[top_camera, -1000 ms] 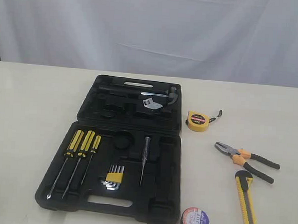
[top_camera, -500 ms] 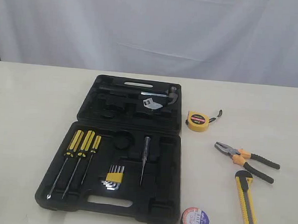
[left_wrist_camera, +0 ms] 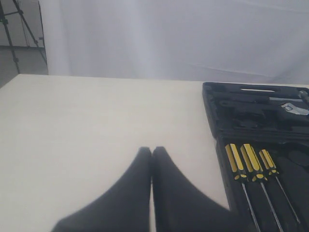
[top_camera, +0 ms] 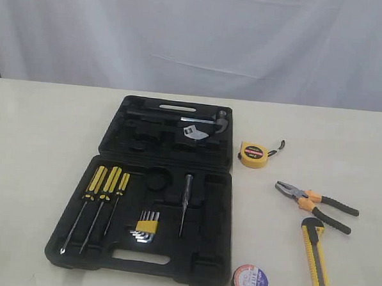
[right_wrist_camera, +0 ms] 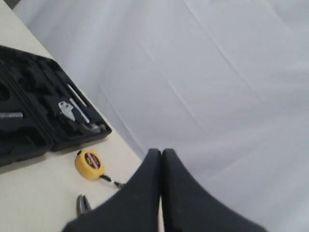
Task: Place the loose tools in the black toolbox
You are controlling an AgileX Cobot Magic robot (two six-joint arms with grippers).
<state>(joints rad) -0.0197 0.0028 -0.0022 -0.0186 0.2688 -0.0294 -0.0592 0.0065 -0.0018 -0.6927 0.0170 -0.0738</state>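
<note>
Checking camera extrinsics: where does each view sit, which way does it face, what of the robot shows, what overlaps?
Exterior: raised, looking down across the table at the toolbox and tape measure; no robot visible.
Left wrist: behind the left tool, shut, facing the toolbox's screwdrivers.
Right wrist: behind the right tool, shut, facing the curtain and tape measure.
Shared: toolbox in all three.

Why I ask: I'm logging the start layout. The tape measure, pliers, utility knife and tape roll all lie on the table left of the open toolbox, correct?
Wrong side. In the exterior view the tape measure, pliers, utility knife and tape roll all lie on the table to the right of the open toolbox, not left.
</note>
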